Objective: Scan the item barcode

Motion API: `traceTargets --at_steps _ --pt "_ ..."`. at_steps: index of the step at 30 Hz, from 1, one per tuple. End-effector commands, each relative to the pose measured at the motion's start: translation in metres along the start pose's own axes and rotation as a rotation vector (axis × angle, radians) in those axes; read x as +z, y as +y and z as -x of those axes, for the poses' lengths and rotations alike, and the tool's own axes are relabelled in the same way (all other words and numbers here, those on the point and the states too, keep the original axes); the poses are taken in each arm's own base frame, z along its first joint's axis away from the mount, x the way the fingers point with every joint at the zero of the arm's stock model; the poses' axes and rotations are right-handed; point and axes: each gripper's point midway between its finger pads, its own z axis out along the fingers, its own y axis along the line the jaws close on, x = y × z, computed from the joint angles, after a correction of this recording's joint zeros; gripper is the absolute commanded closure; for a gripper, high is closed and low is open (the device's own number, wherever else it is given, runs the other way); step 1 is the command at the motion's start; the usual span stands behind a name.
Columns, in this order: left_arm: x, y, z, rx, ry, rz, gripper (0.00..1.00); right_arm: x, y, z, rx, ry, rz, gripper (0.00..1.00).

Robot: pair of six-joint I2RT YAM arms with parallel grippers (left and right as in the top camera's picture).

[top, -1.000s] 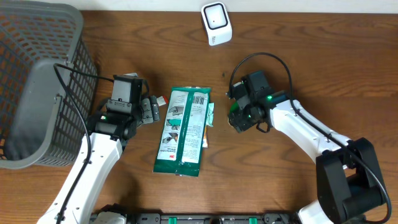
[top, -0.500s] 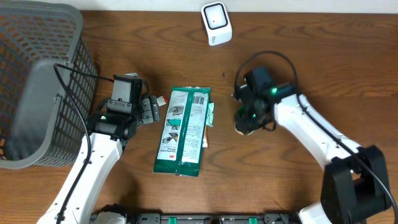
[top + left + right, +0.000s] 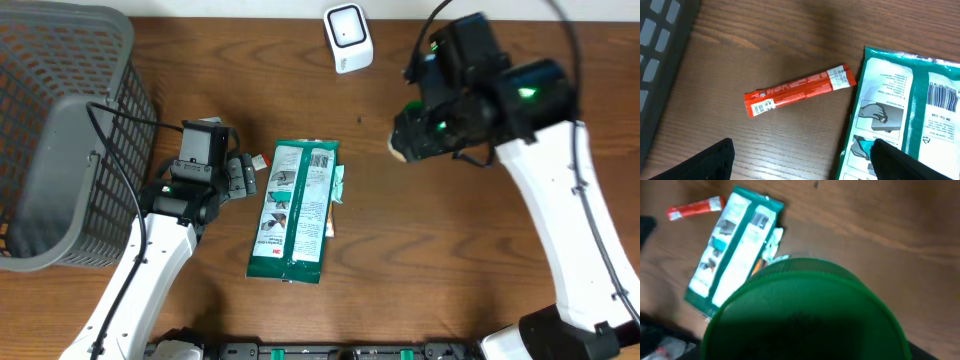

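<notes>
Green tub [image 3: 805, 315] | gripped by right fingers [image 3: 413, 130] above table [image 3: 450, 250] | left fingers [image 3: 705, 162] wide apart, empty

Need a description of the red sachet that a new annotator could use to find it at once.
Start at the grey wire basket on the table's left side, then look right toward the large green-and-white packet. On the bare wood between them lies a thin red stick sachet, set at a slant. It is the only narrow, red item there.
</notes>
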Motion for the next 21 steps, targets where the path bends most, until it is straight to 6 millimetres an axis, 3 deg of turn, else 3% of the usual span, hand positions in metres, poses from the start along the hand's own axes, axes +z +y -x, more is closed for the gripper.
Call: traceTargets --at_steps 1,5,9,13,21 --pt "-0.002 0.0 0.007 -0.011 -0.015 0.0 0.12 -0.035 0.006 0.018 0.054 -0.077 0.023 0.99" --pt "-0.002 0.0 0.007 -0.012 -0.015 0.0 0.12 -0.052 0.016 0.038 0.04 -0.12 0.061 0.99" --pt "-0.002 0.0 0.007 -0.012 -0.015 0.0 0.12 -0.042 0.022 0.067 0.042 -0.15 0.112 0.99" --pt "-0.002 0.0 0.007 -0.011 -0.015 0.0 0.12 -0.004 0.013 0.085 0.085 -0.099 0.142 0.99" --pt "-0.002 0.0 0.007 -0.012 -0.015 0.0 0.12 0.106 -0.006 0.122 0.128 -0.011 0.161 0.99"
